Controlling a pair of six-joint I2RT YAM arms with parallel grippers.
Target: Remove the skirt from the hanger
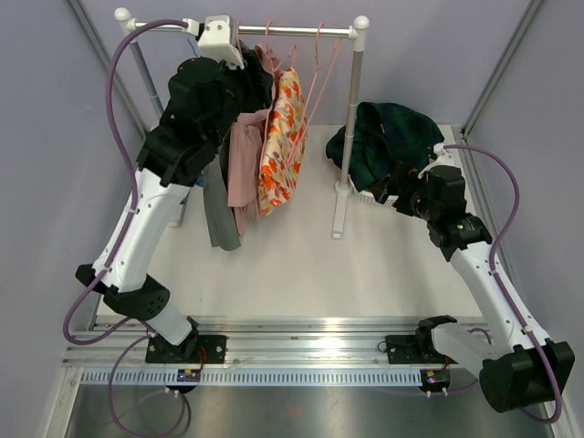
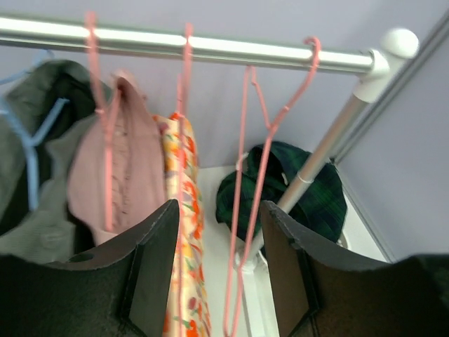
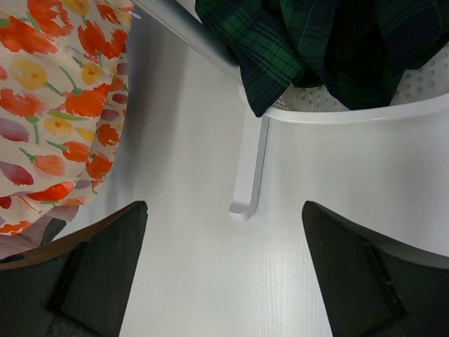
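At the far left of the rail (image 2: 280, 57), a grey garment (image 1: 219, 214) hangs from a blue hanger (image 2: 31, 151). Just beside it, a pale pink garment (image 1: 245, 169) hangs on a pink hanger. Next comes a floral garment (image 1: 281, 141) printed with orange and red flowers, also on a pink hanger.

The left arm is raised high in front of these clothes, with its wrist up near the rail. In the left wrist view, the left gripper (image 2: 219, 274) has its two dark fingers spread apart with nothing between them. It points toward the floral garment and an empty pink wire hanger (image 2: 270, 128) that hangs by its hook near the right end of the rail.

The rack's right post (image 1: 345, 155) stands on the white table (image 1: 301, 265), with its foot (image 3: 249, 168) flat on the surface. To the right of the post, the dark green plaid skirt (image 1: 388, 137) lies crumpled in a white basket (image 3: 365, 112). It is off any hanger and part of it spills over the basket rim.

The right gripper (image 3: 224, 274) hovers low beside the basket. Its fingers are wide apart and hold nothing, and bare tabletop shows between them.
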